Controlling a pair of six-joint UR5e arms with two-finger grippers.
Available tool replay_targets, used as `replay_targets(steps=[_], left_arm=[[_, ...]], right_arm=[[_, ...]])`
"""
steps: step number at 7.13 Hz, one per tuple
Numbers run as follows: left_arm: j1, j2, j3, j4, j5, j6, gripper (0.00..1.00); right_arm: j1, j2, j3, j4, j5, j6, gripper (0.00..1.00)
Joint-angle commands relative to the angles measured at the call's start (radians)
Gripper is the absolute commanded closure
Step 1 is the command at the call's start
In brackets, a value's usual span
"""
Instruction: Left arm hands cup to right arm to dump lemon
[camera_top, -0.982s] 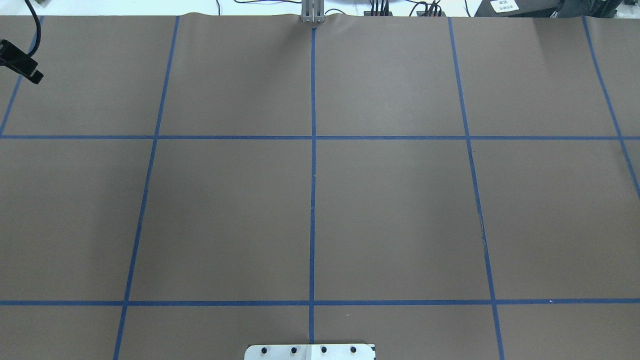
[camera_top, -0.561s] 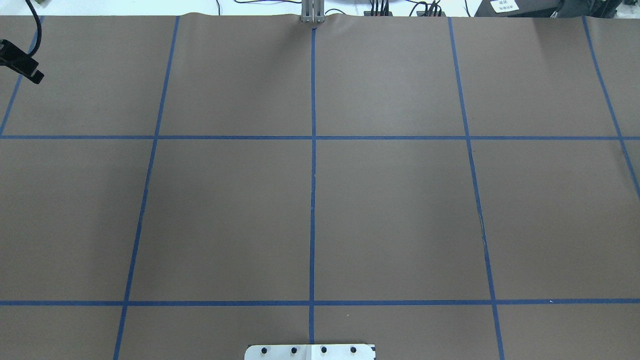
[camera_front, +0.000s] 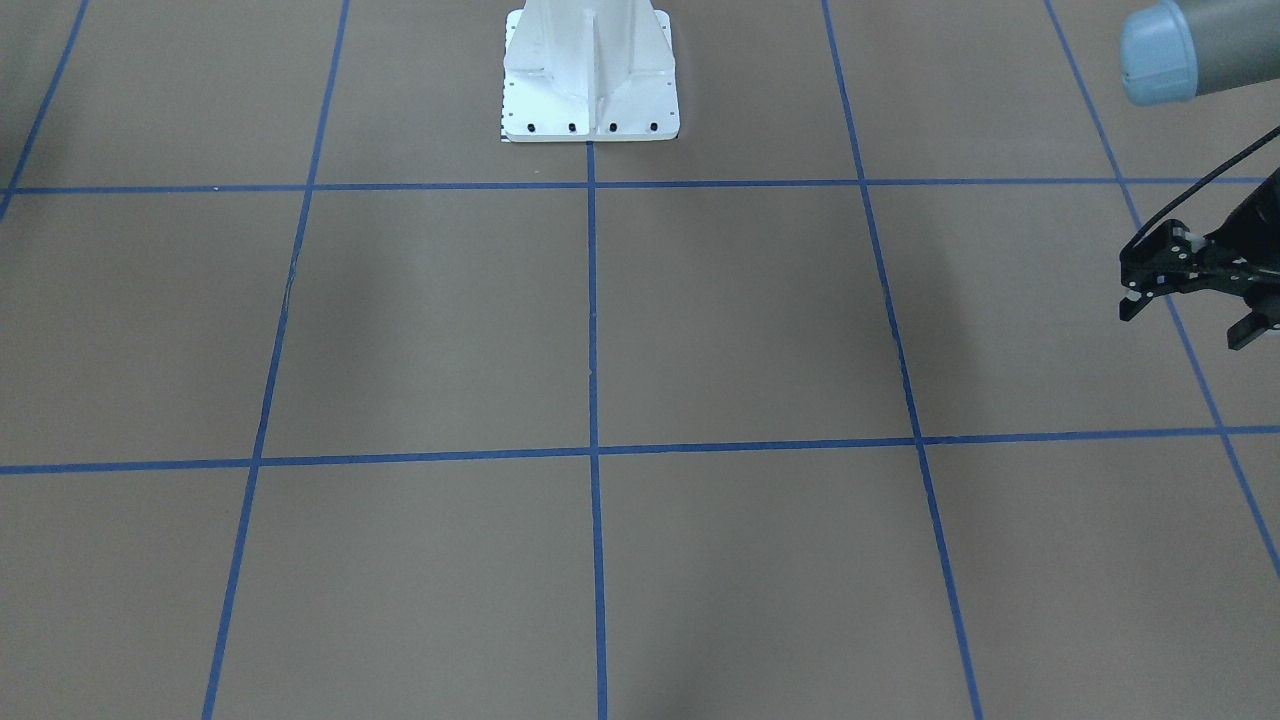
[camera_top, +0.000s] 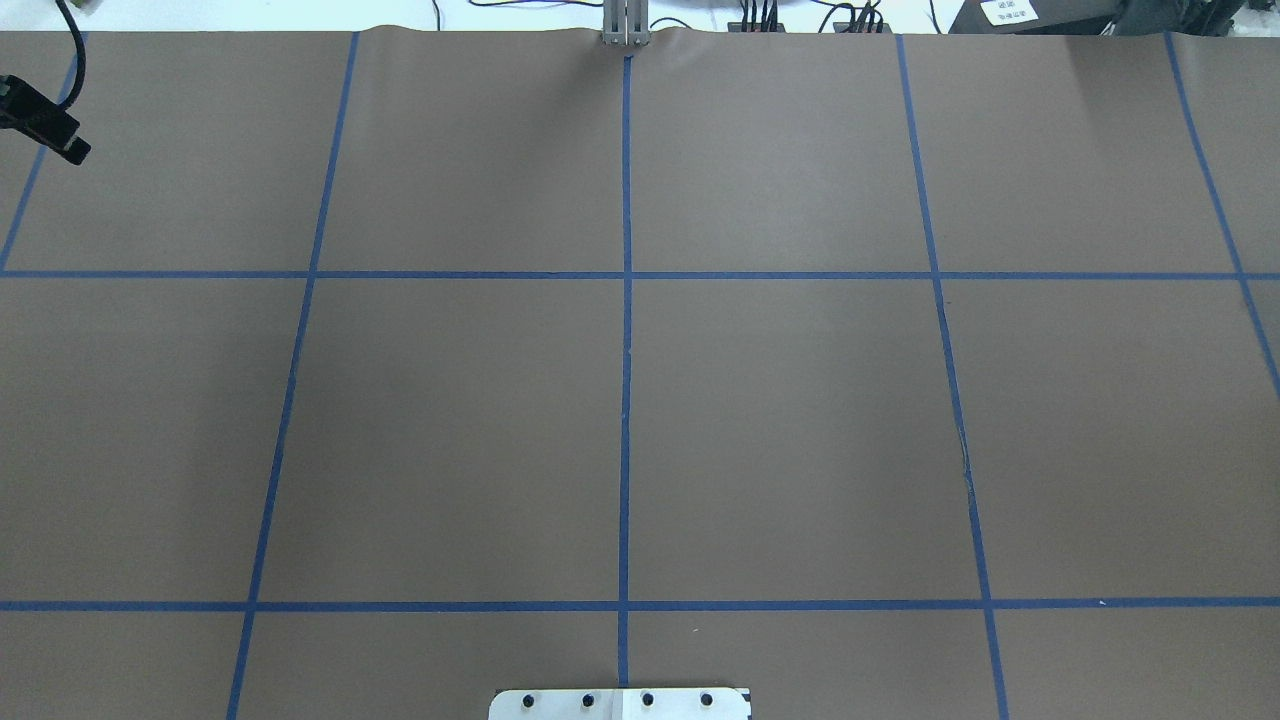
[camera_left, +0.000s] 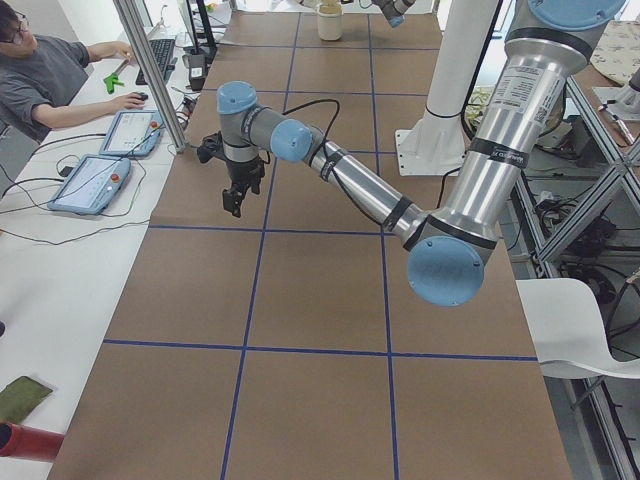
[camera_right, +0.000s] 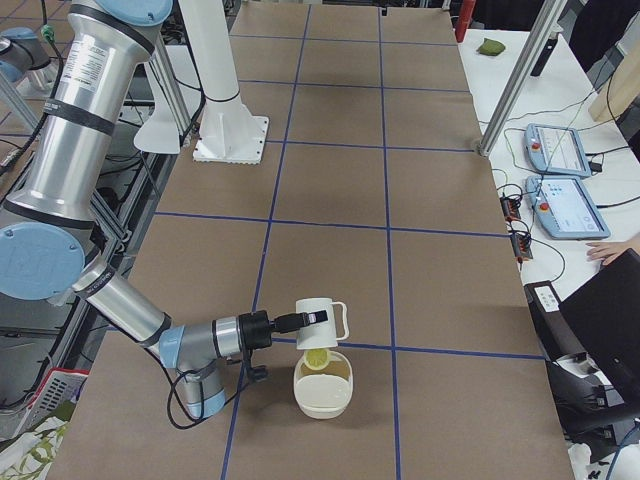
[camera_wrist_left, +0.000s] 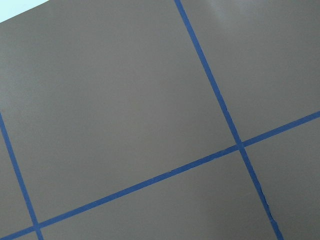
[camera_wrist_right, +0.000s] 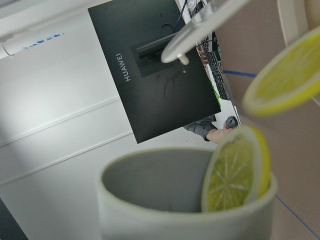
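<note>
In the exterior right view the white cup (camera_right: 322, 322) hangs tipped over at the tip of my right arm's gripper (camera_right: 296, 320), above a cream bowl (camera_right: 322, 400). From this view I cannot tell whether that gripper is open or shut. A lemon (camera_right: 317, 360) slice sits just under the cup's mouth, at the bowl's rim. The right wrist view shows the cup (camera_wrist_right: 150, 210) with its grey inside, one lemon (camera_wrist_right: 235, 170) slice leaning on its rim and another beyond it. My left gripper (camera_front: 1185, 325) hovers open and empty over the table's left side, far from the cup.
The white robot pedestal (camera_front: 590, 70) stands at the table's middle edge. Blue tape lines (camera_top: 625, 400) grid the brown table. A person (camera_left: 40, 70) sits at a side bench with tablets (camera_left: 95, 180). A dark monitor (camera_right: 600, 320) and a white chair (camera_left: 580, 330) flank the table.
In the overhead view the black tip of my left gripper at the left edge has barely moved. Nothing else differs there.
</note>
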Motion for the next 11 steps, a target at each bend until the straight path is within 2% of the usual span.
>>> replay_targets(steps=[1, 3, 6, 8, 9, 10, 11], left_arm=[[0.0, -0.002, 0.0, 0.0, 0.0, 0.0, 0.0], [0.0, -0.002, 0.0, 0.0, 0.0, 0.0, 0.0], [0.0, -0.002, 0.002, 0.0, 0.0, 0.0, 0.0], [0.0, -0.002, 0.002, 0.002, 0.0, 0.0, 0.0], [0.0, -0.001, 0.002, 0.003, 0.0, 0.0, 0.0], [0.0, 0.001, -0.001, 0.002, 0.0, 0.0, 0.0], [0.0, 0.002, -0.001, 0.003, 0.001, 0.0, 0.0]], right_arm=[[0.049, 0.015, -0.037, 0.006, 0.001, 0.143, 1.0], [0.066, 0.033, -0.039, 0.006, 0.001, 0.207, 1.0], [0.067, 0.039, -0.037, 0.006, 0.002, 0.203, 1.0], [0.07, 0.039, -0.022, -0.006, 0.086, 0.092, 0.97], [0.07, 0.029, 0.006, -0.026, 0.159, -0.053, 0.97], [0.073, 0.013, 0.051, -0.076, 0.245, -0.163, 0.98], [0.075, -0.031, 0.119, -0.102, 0.26, -0.212, 1.0]])
